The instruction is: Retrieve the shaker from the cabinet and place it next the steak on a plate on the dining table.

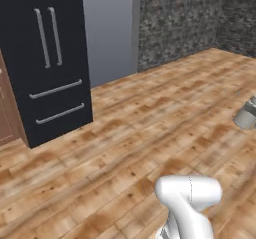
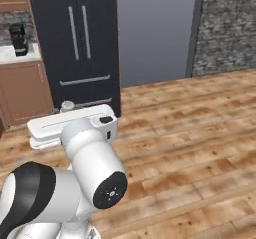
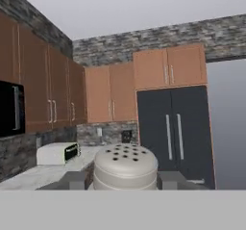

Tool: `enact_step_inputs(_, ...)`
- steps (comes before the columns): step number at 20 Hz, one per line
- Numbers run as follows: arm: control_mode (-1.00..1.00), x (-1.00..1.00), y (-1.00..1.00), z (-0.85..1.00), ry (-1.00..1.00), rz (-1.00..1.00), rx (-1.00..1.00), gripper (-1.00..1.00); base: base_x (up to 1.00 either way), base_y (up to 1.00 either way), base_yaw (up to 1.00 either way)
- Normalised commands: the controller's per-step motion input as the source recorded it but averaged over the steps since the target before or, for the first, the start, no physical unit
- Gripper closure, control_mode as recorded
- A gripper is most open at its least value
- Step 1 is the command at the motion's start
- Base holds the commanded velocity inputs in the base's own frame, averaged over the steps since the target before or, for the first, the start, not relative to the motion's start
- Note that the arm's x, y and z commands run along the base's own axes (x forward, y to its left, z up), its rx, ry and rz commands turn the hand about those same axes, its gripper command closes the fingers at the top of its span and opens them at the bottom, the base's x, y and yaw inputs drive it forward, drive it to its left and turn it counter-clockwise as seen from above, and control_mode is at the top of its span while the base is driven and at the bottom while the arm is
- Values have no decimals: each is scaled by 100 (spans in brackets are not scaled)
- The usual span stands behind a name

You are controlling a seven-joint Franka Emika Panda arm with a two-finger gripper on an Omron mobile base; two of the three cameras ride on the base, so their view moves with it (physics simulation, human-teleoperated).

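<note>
In the hand view my gripper [image 3: 124, 181] is shut on the shaker [image 3: 126, 164], a small grey cylinder with a lighter, rounded, perforated top, held upright between the two fingers [image 3: 74, 180]. In the right base view the shaker's top [image 2: 67, 105] pokes up behind the white hand, which hangs low over the wooden floor in front of the black fridge [image 2: 80, 43]. Brown wall cabinets [image 3: 108, 92] with silver bar handles line the far wall, their doors shut. The steak, the plate and the dining table are out of view.
A marble counter [image 3: 43, 173] carries a white toaster [image 3: 58, 153] and a dark coffee machine [image 2: 18, 39]. A black microwave [image 3: 10, 108] hangs at the left. Brown base cabinets [image 2: 22, 90] stand left of the fridge. The shaker in my gripper shows at the right edge of the left base view.
</note>
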Motion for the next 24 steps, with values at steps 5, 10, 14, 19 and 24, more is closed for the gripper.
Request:
enact_step_inputs(5,100,0,0,0,0,0,0,100,0,0,-100)
enact_step_inputs(10,100,0,0,0,0,0,0,100,0,0,-100)
enact_step_inputs(14,100,0,0,0,0,0,0,100,0,0,-99)
enact_step_inputs(19,100,0,0,0,0,0,0,100,44,51,-66)
enact_step_inputs(24,100,0,0,0,0,0,0,100,27,100,-19)
